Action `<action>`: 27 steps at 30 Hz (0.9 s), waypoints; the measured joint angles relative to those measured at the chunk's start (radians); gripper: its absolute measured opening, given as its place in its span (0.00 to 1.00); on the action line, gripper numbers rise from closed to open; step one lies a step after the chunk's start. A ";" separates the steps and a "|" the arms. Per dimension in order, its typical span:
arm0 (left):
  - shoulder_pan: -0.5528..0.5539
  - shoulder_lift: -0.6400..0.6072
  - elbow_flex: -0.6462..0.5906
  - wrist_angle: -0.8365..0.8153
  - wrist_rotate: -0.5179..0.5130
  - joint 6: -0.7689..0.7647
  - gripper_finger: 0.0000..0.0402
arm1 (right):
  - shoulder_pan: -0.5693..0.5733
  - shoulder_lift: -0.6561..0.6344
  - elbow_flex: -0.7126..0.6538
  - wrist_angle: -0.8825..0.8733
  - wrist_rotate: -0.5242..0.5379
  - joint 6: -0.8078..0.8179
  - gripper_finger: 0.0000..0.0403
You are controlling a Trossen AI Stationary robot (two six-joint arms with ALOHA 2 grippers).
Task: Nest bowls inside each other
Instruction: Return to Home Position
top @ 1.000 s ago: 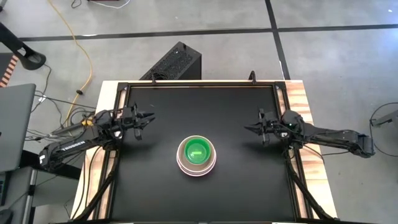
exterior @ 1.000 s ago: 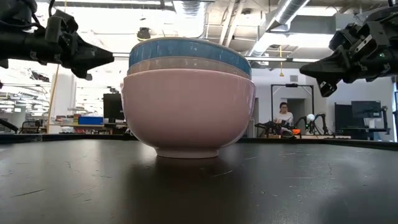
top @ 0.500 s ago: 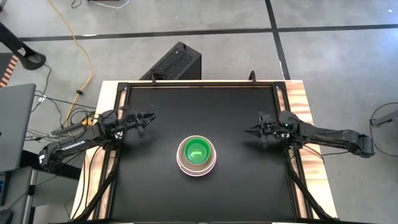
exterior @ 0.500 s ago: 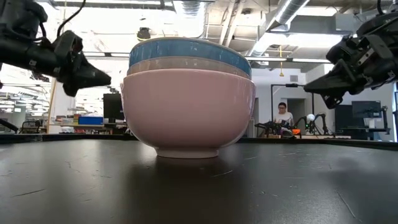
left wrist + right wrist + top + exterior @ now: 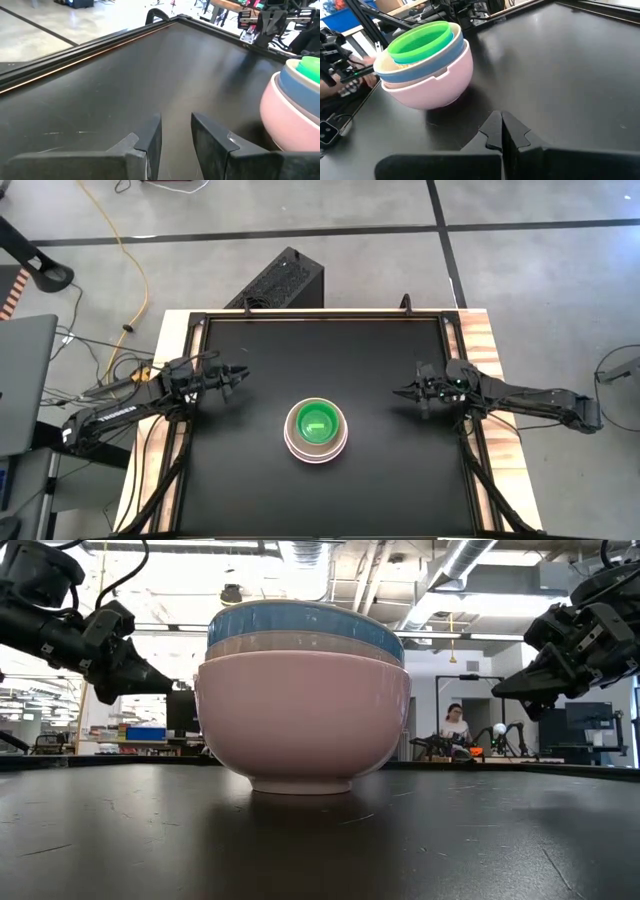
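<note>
One stack of nested bowls (image 5: 317, 431) stands on its pink foot near the middle of the black table (image 5: 320, 340). The pink bowl (image 5: 303, 715) is outermost; beige and blue rims (image 5: 300, 625) show above it, and a green bowl (image 5: 420, 39) sits innermost on top. My left gripper (image 5: 240, 373) hovers open to the stack's left, pointing toward it, with nothing between its fingers (image 5: 150, 137). My right gripper (image 5: 398, 391) hovers shut to the stack's right, its tips (image 5: 501, 125) pointing toward the stack. Both are clear of the bowls and the table.
Wooden rails (image 5: 480, 350) run along the table's left and right sides. A black box (image 5: 285, 280) lies on the floor beyond the far edge, and a laptop (image 5: 20, 380) sits off to the left. A person (image 5: 457, 725) sits far back in the room.
Both grippers have tipped their fingertips downward from about level. My left gripper has also sunk a little and rolled slightly. The stack of bowls has not moved.
</note>
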 joint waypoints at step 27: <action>0.000 0.000 0.000 -0.004 0.002 -0.003 0.23 | 0.000 0.000 0.000 -0.008 0.000 -0.002 0.05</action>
